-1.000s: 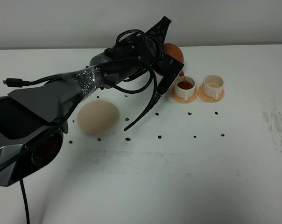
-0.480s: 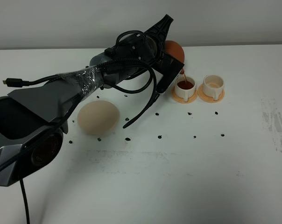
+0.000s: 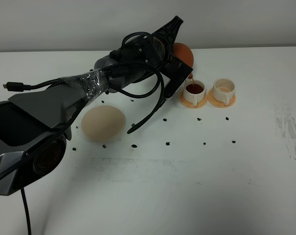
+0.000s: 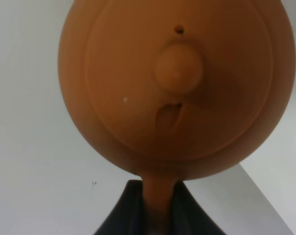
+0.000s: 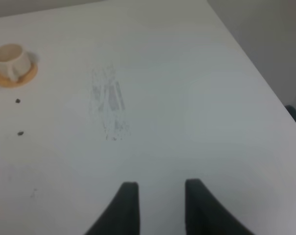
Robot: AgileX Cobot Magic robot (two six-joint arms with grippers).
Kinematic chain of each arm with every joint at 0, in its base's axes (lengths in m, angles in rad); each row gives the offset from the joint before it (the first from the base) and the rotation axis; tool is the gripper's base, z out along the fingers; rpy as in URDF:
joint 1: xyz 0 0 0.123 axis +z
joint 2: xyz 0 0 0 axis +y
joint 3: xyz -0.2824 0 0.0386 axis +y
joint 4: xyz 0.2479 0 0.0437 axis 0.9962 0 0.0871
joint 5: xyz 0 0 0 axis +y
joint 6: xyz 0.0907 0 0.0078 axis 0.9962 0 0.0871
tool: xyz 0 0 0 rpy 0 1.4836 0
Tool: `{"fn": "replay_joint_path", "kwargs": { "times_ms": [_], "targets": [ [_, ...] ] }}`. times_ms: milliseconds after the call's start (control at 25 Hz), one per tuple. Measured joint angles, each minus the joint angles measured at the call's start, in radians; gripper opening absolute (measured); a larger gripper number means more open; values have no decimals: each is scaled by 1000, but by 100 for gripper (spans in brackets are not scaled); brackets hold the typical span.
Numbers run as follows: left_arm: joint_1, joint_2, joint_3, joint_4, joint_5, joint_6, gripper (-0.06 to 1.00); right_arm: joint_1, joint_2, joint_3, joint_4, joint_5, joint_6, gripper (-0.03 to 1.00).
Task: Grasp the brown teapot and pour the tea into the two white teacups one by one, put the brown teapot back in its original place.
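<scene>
Clamping the loop handle (image 4: 158,203) of the brown teapot (image 4: 138,98), the left fingers (image 4: 119,218) sit one on each side of it, clenched on it, with the pot's round body directly ahead of them and filling the left wrist view. The lid faces that camera, its knob (image 4: 179,68) near the middle. In the high view the teapot is held off the counter (image 3: 187,171) at the far side, tipped with its spout down toward the cups. A thin stream of tea (image 3: 191,82) falls from the spout into the left teacup (image 3: 193,95), which lies just below and in front of the fingers and holds dark reddish tea. That cup stands on a small orange saucer (image 3: 201,103). Just beside it, on the side away from the teapot, the right teacup (image 3: 223,89) stands on its own orange saucer (image 3: 214,103), its inside pale. The cream coaster (image 3: 103,123) lies bare on the counter well apart from the cups, under the left arm (image 3: 89,85). Small black specks (image 3: 167,144) dot the counter between coaster and cups. The right fingers (image 5: 126,208) are slightly parted and grasp nothing, hanging over bare counter well away from the right teacup.
</scene>
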Motion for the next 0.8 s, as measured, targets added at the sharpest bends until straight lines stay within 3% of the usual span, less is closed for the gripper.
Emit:
{"fn": "replay_joint_path", "kwargs": {
  "times_ms": [280,600,800],
  "targets": [
    [0,0,0,-4,2,2,8,0,0,0,0,0,0,22],
    [0,0,0,-153,45,-17,8,0,0,0,0,0,0,22],
    [11,0,0,-177,77,-42,8,0,0,0,0,0,0,22]
  ]
}}
